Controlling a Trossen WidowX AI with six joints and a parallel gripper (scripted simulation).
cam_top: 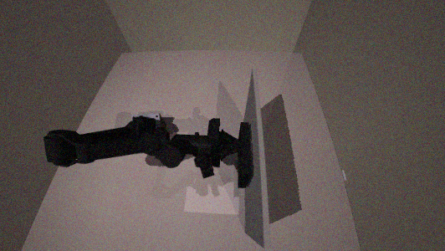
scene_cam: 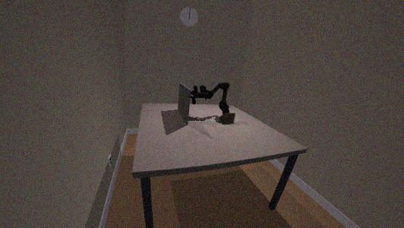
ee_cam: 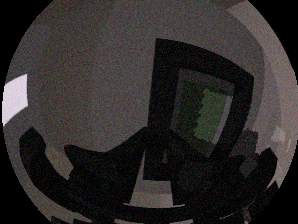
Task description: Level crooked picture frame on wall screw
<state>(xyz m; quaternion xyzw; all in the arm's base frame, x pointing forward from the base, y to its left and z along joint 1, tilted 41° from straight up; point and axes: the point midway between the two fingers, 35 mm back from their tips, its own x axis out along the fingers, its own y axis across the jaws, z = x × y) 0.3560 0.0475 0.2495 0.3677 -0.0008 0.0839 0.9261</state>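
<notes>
- Your tool (cam_top: pixel 239 156) is clamped on the picture frame (cam_top: pixel 245 154); fingers sit narrow with the frame's edge between them.
- From above, the frame reads as a dark bar pressed flat against the near face of the wall panel (cam_top: pixel 253 167), about midway along the panel's length.
- The panel stands upright on the desk (cam_top: pixel 125 209). The arm (cam_top: pixel 125 144) reaches across the desk to it, roughly square-on to the panel.
- In the wrist view the frame (ee_cam: pixel 200 106) is a dark border around a green picture, right of centre against the panel (ee_cam: pixel 93 70). It looks tilted there, top leaning right, but the lens is fisheye and the camera may be rolled, so you can't read true level from it.
- The tool's fingers come up from the bottom of that view onto the frame's lower left edge. Contact point is dark and hard to resolve.
- The screw and the notched strip are behind the frame, not visible.
- In the exterior view the panel (scene_cam: pixel 184 102) stands at the far half of the desk (scene_cam: pixel 213 152), with the arm (scene_cam: pixel 216 95) on its right side. The frame itself is too small to pick out there.
- A round clock (scene_cam: pixel 188 16) hangs on the room wall above the panel.
</notes>
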